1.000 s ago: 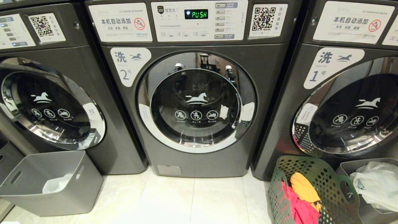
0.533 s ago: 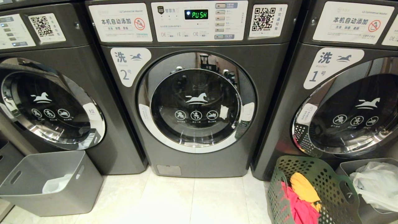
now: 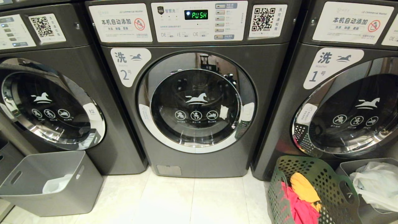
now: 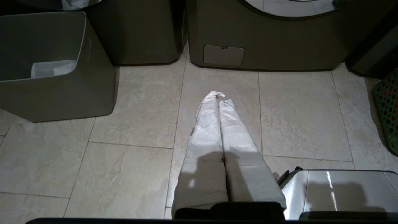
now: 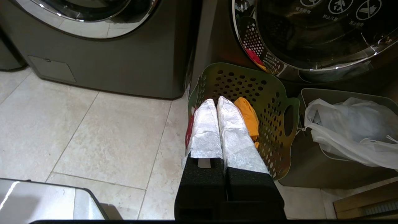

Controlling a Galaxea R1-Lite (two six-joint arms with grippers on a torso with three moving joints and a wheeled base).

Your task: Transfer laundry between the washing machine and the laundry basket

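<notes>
The washing machine [image 3: 199, 102] marked "2" fills the middle of the head view, its round glass door closed and its display reading PUSH. At the lower right stands the green laundry basket [image 3: 323, 177] holding the laundry: a yellow-orange piece [image 3: 303, 186] over a red-pink piece [image 3: 300, 208]. Neither arm shows in the head view. My left gripper [image 4: 219, 95] hangs shut and empty over the floor tiles before the machine. My right gripper [image 5: 216, 100] is shut and empty above the basket [image 5: 279, 93], with the yellow-orange cloth [image 5: 248, 116] just beside its white-wrapped fingers.
A like machine marked "1" [image 3: 348, 93] stands right, a third [image 3: 53, 93] left. A grey bin [image 3: 46, 183] sits at lower left; another grey bin [image 3: 343, 169] with a white plastic bag [image 3: 376, 183] is beside the basket. My base's metal corner [image 4: 339, 193] shows low.
The reflections of my two arms in the glass door have sunk and faded from its upper part. The machines, bins, basket and laundry have stayed put.
</notes>
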